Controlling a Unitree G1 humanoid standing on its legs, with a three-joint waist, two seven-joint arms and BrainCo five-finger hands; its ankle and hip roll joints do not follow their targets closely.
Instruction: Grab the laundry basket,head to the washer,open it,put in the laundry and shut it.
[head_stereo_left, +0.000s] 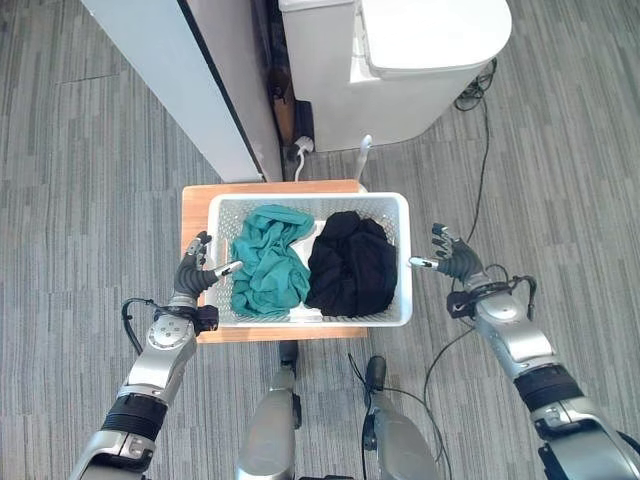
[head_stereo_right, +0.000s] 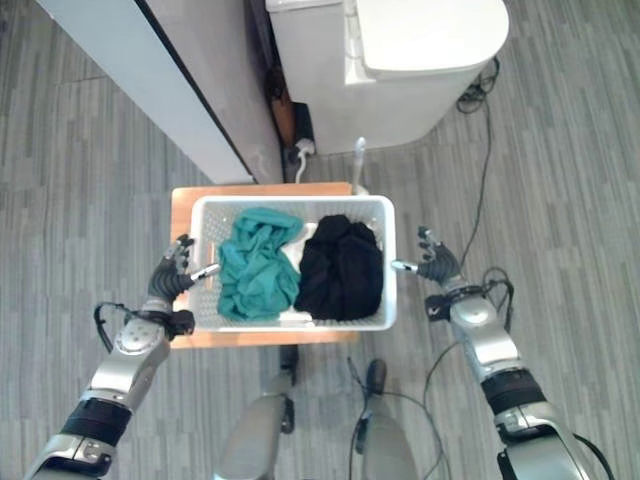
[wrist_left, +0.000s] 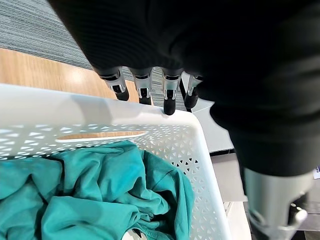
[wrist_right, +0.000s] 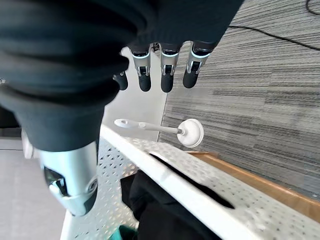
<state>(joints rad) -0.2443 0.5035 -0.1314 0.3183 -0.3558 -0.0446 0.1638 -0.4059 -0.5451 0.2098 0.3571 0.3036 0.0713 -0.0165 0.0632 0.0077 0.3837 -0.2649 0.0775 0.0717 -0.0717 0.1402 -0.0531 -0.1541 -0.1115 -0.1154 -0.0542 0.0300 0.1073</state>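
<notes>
A white perforated laundry basket (head_stereo_left: 310, 201) stands on a small wooden table (head_stereo_left: 195, 215). Inside it a teal garment (head_stereo_left: 268, 262) lies on the left and a black garment (head_stereo_left: 350, 265) on the right. My left hand (head_stereo_left: 192, 272) is at the basket's left wall, open, its fingers (wrist_left: 170, 95) straight just outside the rim (wrist_left: 75, 107) and its thumb reaching over it. My right hand (head_stereo_left: 455, 260) is at the right wall, also open; its fingers (wrist_right: 167, 75) hang outside the rim (wrist_right: 190, 187) with the thumb pointing at it. The white toilet (head_stereo_left: 400, 60) stands just beyond the table.
A tall white panel (head_stereo_left: 170, 80) rises at the far left of the toilet. White-handled cleaning tools sit on the floor between toilet and table. A black cable (head_stereo_left: 482, 150) runs along the grey floor to the right.
</notes>
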